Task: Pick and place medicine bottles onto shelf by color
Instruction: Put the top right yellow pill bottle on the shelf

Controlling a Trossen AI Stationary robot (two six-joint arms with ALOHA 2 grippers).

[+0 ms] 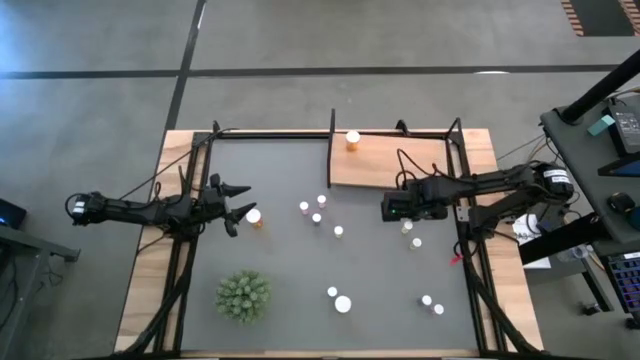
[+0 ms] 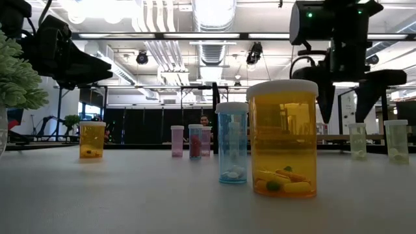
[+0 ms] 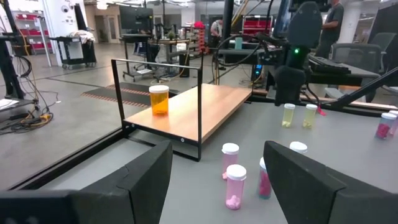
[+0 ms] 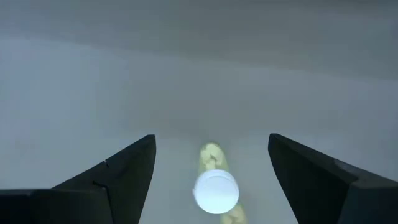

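Right tool (image 4: 211, 165) open, empty, hovering over yellowish bottle (image 4: 216, 186) right of centre, near shelf (image 1: 390, 165). Left tool (image 1: 238, 200) open, empty, at centre left beside orange bottle (image 1: 254, 217).

Light-wood shelf (image 1: 385, 163) with thin black frame posts, flat at the far side of the grey mat. One orange bottle (image 1: 353, 140), white cap, upright on its far left corner. Another orange bottle (image 1: 254, 217) upright on the mat toward the left. Pink bottles (image 1: 316, 210) clustered mid-mat. Two yellowish bottles (image 1: 411, 235) upright just off the shelf's near edge. Remaining bottles (image 1: 343, 303) scattered along the near side, all upright.
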